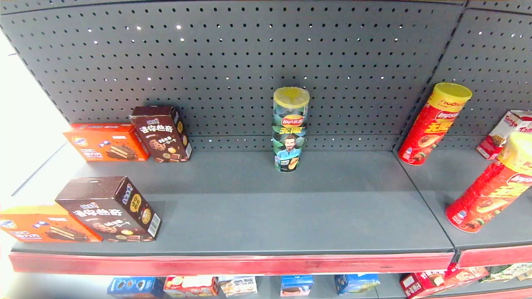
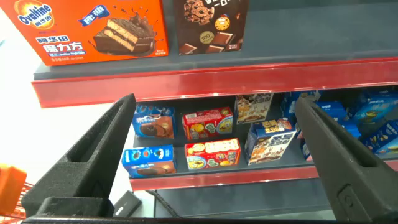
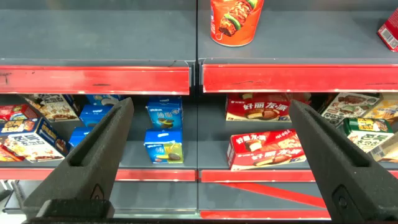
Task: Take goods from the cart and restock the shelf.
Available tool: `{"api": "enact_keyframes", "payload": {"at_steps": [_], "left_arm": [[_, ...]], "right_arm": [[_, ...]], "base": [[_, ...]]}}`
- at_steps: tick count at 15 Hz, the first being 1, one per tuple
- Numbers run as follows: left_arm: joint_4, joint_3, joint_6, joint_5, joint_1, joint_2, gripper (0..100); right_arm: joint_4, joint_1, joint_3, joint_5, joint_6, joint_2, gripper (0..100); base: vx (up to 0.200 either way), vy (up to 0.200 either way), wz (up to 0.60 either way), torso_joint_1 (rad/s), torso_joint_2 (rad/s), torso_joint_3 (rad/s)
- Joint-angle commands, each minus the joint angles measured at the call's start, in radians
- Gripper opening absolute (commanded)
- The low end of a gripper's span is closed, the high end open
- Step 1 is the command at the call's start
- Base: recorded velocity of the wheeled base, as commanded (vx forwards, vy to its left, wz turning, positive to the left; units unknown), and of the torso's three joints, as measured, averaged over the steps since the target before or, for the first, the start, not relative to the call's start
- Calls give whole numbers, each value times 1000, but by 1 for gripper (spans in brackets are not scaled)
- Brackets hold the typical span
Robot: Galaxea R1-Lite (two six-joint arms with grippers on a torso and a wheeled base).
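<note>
Empty and spread wide: left end effector (image 2: 214,99) and right end effector (image 3: 211,104).
Both face the red front edge of the shelf (image 1: 249,207). Judged risk: a reach inward could clip that edge, or knock over the upright green can (image 1: 291,128) standing alone at mid-shelf, towards the back.

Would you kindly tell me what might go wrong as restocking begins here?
The tall green chip can stands alone mid-shelf; an arm placing goods nearby could topple it. The nearer red can sits close to the front edge, so a bump might push it off. The open left gripper and right gripper face red shelf lips and might catch them rising.
</note>
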Motion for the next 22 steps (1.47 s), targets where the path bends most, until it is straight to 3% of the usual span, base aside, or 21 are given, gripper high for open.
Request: {"api": "enact_keyframes", "payload": {"at_steps": [1, 11, 22], "left_arm": [[0, 0, 0, 0, 0, 1, 100], [0, 0, 0, 0, 0, 1, 100], [-3, 0, 0, -1, 0, 1, 100]], "right_arm": [[0, 0, 0, 1, 0, 1, 100], [0, 0, 0, 1, 1, 1, 100], [0, 0, 0, -2, 3, 1, 100]], "base": [[0, 0, 0, 0, 0, 0], [0, 0, 0, 0, 0, 0], [0, 0, 600, 2, 2, 3]]}}
